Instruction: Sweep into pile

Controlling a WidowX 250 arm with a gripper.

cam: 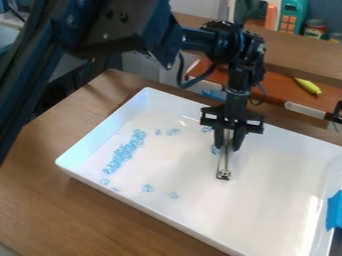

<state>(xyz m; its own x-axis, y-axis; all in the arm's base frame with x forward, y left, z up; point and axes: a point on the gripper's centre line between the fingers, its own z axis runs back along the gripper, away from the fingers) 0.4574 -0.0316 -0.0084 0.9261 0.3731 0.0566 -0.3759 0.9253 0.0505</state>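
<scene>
White tray walls point(100, 137) stand apart from metal tool point(224, 174) — end effector point(228, 145) clamped on it.

The scene is fairly bright, with the white tray point(277, 200) the lightest area. A long streak of glare runs down its lower right part, and a smaller bright patch lies near its far wall. Soft shadow edges the near side of the tray on the desk point(40, 200). At upper left the arm point(113, 30) is mostly in deep shade, with faint highlights. Small glints mark the tool point(223, 173).
</scene>
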